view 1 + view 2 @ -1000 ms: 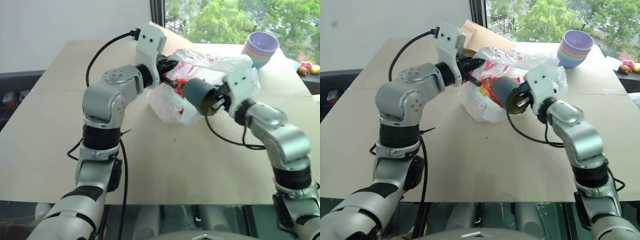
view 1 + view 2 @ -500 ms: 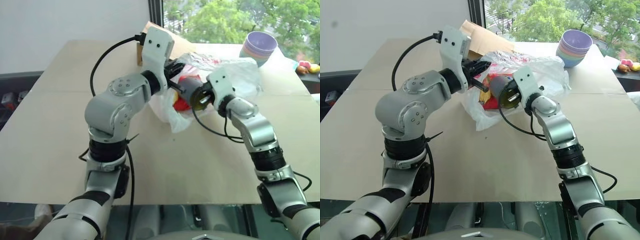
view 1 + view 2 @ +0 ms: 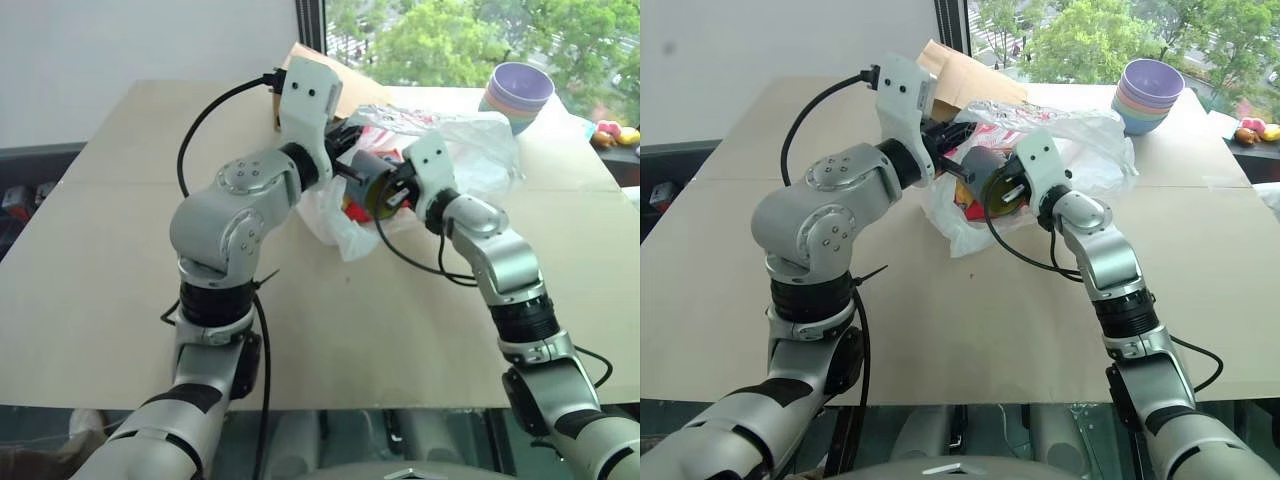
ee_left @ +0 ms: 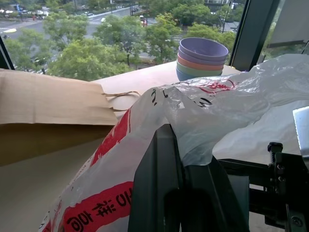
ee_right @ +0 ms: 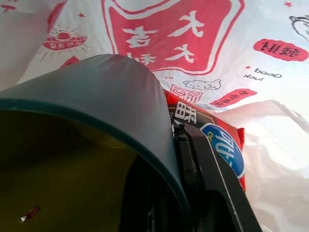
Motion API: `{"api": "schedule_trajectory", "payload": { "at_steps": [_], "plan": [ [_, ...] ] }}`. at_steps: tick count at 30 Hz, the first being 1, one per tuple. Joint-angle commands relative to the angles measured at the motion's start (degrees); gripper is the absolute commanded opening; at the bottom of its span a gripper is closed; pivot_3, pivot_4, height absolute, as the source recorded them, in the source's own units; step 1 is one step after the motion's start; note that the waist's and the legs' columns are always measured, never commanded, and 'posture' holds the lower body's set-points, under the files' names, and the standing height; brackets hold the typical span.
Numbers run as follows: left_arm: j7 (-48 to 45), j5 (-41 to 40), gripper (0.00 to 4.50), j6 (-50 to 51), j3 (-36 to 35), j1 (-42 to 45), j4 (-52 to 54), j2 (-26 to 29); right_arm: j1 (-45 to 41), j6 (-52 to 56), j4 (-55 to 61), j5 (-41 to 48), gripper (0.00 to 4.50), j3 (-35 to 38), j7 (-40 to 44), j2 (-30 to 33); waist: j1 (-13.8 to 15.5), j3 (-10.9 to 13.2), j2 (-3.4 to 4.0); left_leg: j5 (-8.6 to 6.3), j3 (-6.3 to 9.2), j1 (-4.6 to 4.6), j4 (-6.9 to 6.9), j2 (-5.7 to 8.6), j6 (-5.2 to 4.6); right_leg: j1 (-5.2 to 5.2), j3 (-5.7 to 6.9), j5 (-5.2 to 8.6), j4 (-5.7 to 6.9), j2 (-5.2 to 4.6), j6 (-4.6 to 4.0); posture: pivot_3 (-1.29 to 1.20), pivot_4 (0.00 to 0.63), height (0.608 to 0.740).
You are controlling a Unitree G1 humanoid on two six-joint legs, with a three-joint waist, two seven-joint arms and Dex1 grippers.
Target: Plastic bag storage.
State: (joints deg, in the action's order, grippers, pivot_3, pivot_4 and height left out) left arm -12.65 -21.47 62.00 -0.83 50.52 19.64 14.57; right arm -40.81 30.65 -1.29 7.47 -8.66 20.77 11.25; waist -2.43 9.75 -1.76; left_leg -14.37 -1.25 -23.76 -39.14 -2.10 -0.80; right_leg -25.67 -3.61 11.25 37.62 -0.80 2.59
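The plastic bag, crinkly white film with red print, lies at the far middle of the table. My left gripper is shut on the bag's edge, and the film drapes over its black fingers. A dark green mug with a yellow inside is held on its side at the bag's near edge, close to the left gripper. My right gripper is shut on the mug's wall at the rim. A red snack packet lies just past the mug, against the bag.
A brown paper bag lies behind the plastic bag on the table. A stack of pastel bowls stands at the far right, with small toy fruits past the table's right edge.
My right arm has carried the mug leftward and further in, up to the bag's near edge beside the left gripper. The left gripper has kept its hold and place.
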Motion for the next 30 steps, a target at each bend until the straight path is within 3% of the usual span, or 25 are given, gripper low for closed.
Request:
{"api": "schedule_trajectory", "payload": {
  "at_steps": [1,2,3,5,6,7,8,17,21,25,30],
  "plan": [
    [0.5,0.2,0.00,-1.2,-1.1,0.9,1.1,-0.1,-2.3,-3.0,-1.2,0.0,1.40,0.8,1.1,-0.5,0.0,0.0,0.00,0.00,0.01,0.00,0.00,0.00,0.00,0.00,0.00,0.00,0.00,0.00,0.00,0.00,0.150,0.740],
    [0.6,0.3,0.00,-1.2,-1.0,0.7,1.2,0.0,-2.1,-3.1,-1.2,0.0,1.72,1.0,1.0,-0.7,0.0,0.0,0.00,0.00,0.01,0.00,0.00,0.00,0.00,0.00,0.00,0.00,0.00,0.00,0.00,0.00,0.150,0.740],
    [0.9,0.4,0.00,-1.1,-1.0,0.4,1.4,-0.1,-1.7,-3.2,-0.4,-0.1,2.45,1.0,1.1,-0.3,0.1,0.0,0.00,0.00,0.00,0.00,0.00,0.00,0.00,0.00,0.00,0.00,0.00,-0.01,0.00,0.00,0.150,0.740],
    [1.7,0.7,0.00,-1.2,-1.2,0.1,1.7,-0.4,-1.1,-3.2,1.0,-0.3,2.72,1.6,0.7,0.0,0.1,0.0,0.00,0.00,0.01,-0.02,0.00,0.02,0.00,0.00,0.01,0.00,-0.01,-0.03,0.00,0.00,0.150,0.740],
    [2.0,0.9,0.00,-1.3,-1.3,0.1,1.8,-0.6,-1.0,-3.3,1.4,-0.5,3.32,1.8,0.6,0.2,0.1,0.0,0.00,0.00,0.01,-0.03,0.00,0.02,0.00,0.00,0.01,0.00,-0.02,-0.04,0.00,0.00,0.150,0.740],
    [2.5,1.0,0.00,-1.5,-1.7,0.2,1.6,-0.9,-0.9,-3.5,1.9,-0.5,3.43,1.7,1.4,0.7,0.1,0.0,0.00,0.00,0.01,-0.03,0.00,0.02,0.00,0.00,0.01,0.00,-0.03,-0.04,0.00,0.00,0.150,0.740],
    [3.0,1.0,0.00,-1.6,-2.1,0.3,1.5,-1.4,-1.0,-3.6,2.4,-0.4,3.99,1.6,2.2,1.3,0.1,0.0,0.01,0.00,0.01,-0.03,0.00,0.02,0.00,0.00,0.01,0.00,-0.03,-0.04,0.00,0.00,0.150,0.740],
    [5.1,0.5,0.00,-3.7,-5.6,-1.1,0.2,-4.1,0.3,-0.2,8.1,-0.8,4.03,2.2,5.3,8.9,0.1,0.0,0.00,0.00,0.00,-0.02,0.01,0.02,0.00,0.00,0.01,0.00,-0.03,-0.02,0.00,0.00,0.150,0.740],
    [3.9,-1.9,0.00,-3.1,-8.8,-0.8,-2.1,-4.5,3.8,4.0,16.8,0.1,4.03,3.0,5.5,11.4,0.2,0.0,0.00,0.00,0.01,-0.03,0.03,0.02,0.00,0.00,0.02,0.00,-0.05,-0.03,0.00,0.00,0.150,0.740],
    [0.7,-3.9,0.00,-6.3,-10.3,1.2,-5.7,-3.9,5.2,6.4,21.0,0.2,4.03,4.0,4.1,11.7,0.2,0.0,0.00,0.00,0.00,-0.01,0.02,0.02,0.00,0.00,0.00,0.01,-0.04,-0.01,0.01,0.00,0.150,0.740],
    [-2.7,-4.5,0.00,-9.2,-9.1,2.9,-9.0,-2.7,4.9,12.8,25.1,6.6,4.03,9.5,3.3,9.1,0.2,0.0,-0.01,0.00,0.01,-0.03,0.02,0.02,0.00,0.00,0.01,0.01,-0.06,-0.01,0.01,0.00,0.150,0.740]
  ]
}}
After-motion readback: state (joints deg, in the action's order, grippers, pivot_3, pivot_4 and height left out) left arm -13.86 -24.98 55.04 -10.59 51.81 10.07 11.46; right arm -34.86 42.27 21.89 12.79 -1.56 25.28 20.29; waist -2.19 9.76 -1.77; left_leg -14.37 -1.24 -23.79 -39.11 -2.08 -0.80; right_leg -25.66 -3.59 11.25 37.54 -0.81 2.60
